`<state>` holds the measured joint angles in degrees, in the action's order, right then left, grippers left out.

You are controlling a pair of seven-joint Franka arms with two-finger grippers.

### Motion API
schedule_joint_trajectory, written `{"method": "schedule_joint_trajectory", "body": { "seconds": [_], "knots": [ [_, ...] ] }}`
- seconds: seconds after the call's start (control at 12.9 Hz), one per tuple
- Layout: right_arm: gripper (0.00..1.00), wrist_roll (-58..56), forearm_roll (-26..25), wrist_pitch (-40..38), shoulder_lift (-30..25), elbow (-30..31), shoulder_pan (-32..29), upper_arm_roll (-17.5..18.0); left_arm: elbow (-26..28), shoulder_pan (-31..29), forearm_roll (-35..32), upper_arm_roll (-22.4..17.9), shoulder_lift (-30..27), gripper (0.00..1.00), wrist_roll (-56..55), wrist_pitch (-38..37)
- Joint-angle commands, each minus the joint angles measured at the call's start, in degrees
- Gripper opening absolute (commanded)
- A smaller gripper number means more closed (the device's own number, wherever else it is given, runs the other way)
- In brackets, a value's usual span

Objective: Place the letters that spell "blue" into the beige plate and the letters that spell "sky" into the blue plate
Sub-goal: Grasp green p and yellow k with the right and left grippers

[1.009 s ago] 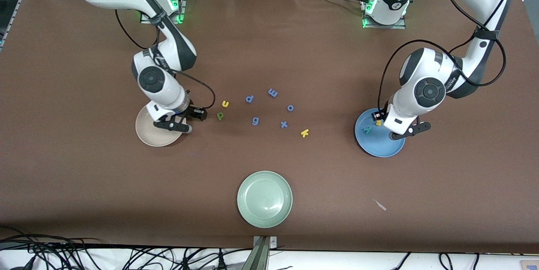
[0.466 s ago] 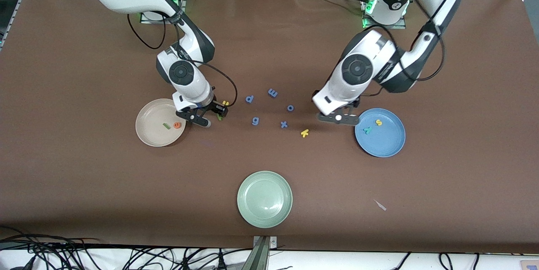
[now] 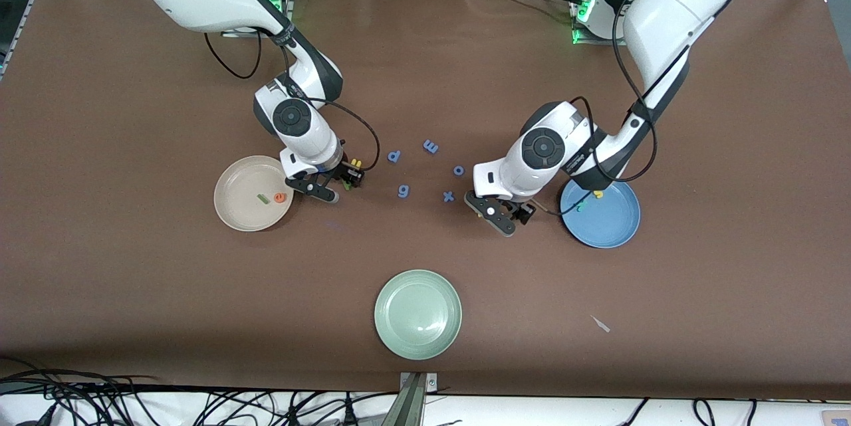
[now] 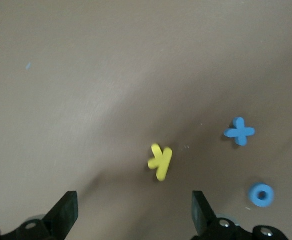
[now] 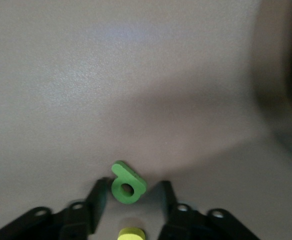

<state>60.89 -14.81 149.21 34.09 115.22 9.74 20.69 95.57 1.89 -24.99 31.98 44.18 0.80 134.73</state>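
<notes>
The beige plate (image 3: 233, 203) holds the green bar "l" (image 3: 263, 199) and the orange "e" (image 3: 280, 198). Beside it my right gripper (image 3: 339, 185) (image 5: 132, 200) is low at the table, open, its jaws on either side of the dark green "b" (image 5: 128, 183) with gaps showing. The yellow "u" (image 3: 356, 163) (image 5: 131, 234) lies just by it. My left gripper (image 3: 508, 216) (image 4: 134, 217) hangs wide open over the yellow "k" (image 4: 160, 161), which the hand hides in the front view. The blue plate (image 3: 608, 223) holds the yellow "s" (image 3: 598, 195) and the teal "y" (image 3: 581, 205).
Several blue letters lie mid-table: "p" (image 3: 394, 156), "m" (image 3: 431, 145), "o" (image 3: 459, 170) (image 4: 261, 194), "g" (image 3: 403, 191), "x" (image 3: 449, 197) (image 4: 239, 131). A pale green plate (image 3: 417, 313) sits nearer the front camera. A white scrap (image 3: 602, 324) lies toward the left arm's end.
The left arm swung from the blue plate to over the "k" and its jaws opened. The right gripper left the beige plate, came down around the "b", and its jaws narrowed.
</notes>
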Motion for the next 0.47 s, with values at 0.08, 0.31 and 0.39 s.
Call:
{"method": "schedule_joint_trajectory", "body": {
  "seconds": [0.08,0.31,0.39],
  "knots": [
    [0.16,0.1,-1.5,-0.1,0.5,-1.0,-0.1,0.2,-2.1,4.3,-11.1,-0.5,3.4,1.0,3.2,3.2],
    [0.16,-6.7,-1.4,-5.1,-2.3,-2.2,-0.2,-1.3,-2.1,4.3,-12.5,-0.5,4.9,1.0,3.9,3.3],
    [0.16,-10.0,-1.2,-8.3,-2.9,-3.5,-0.3,-2.0,-2.1,4.3,-12.5,-0.5,5.0,1.0,3.9,3.3]
  ]
}}
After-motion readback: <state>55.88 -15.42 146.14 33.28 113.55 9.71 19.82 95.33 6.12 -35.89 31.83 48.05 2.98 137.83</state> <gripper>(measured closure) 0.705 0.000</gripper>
